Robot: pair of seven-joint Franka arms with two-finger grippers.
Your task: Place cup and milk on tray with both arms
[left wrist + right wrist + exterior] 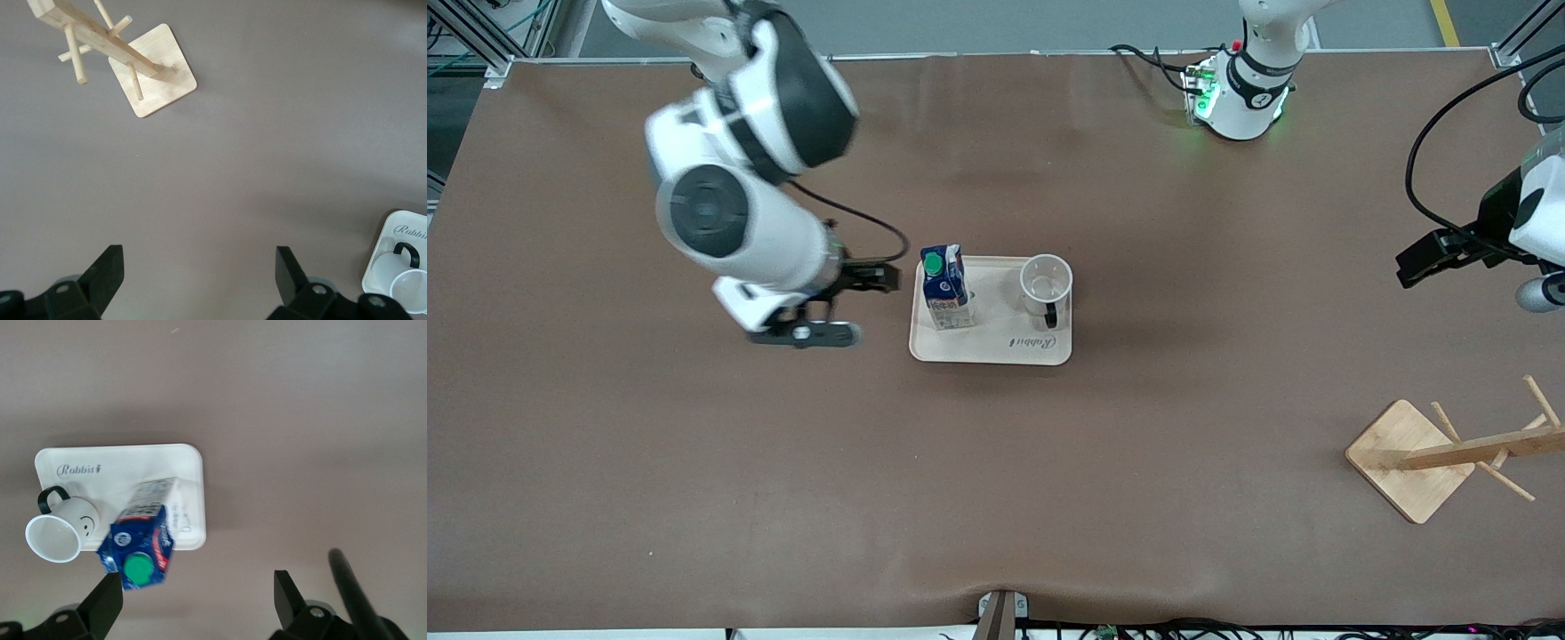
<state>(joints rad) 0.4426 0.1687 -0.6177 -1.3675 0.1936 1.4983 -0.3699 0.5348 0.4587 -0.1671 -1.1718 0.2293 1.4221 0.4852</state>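
Both task items sit on the tray (990,348), which lies mid-frame in the front view. The milk (945,289) stands upright at the end of the tray toward my right arm; the cup (1046,286) stands upright at the end toward my left arm, its black handle pointing at the lower edge of the frame. The two are apart, not touching. Judged from this layout, placement looks complete

My right gripper (876,276) is well above the milk's height and off to its left, at centre-left of the frame, over bare table off the tray's end, jaws spread and holding nothing; the right wrist view shows both fingers (100,605) apart with the carton clear of them. My left gripper (1427,258) waits at the right edge of the frame, well apart from the tray, jaws also spread and empty

Handling notes, as judgement only:
- Milk: tall for its narrow base, so probably tippy if nudged near the green cap. Card walls likely give under a hard squeeze. I would take it across the flat sides at mid-body, below the gable
- Cup: rigid, glazed-looking, likely slick and chippable. I would pinch the rim wall beside the handle, not the thin handle itself

The wooden peg rack (1449,453) sits lower right, uninvolved
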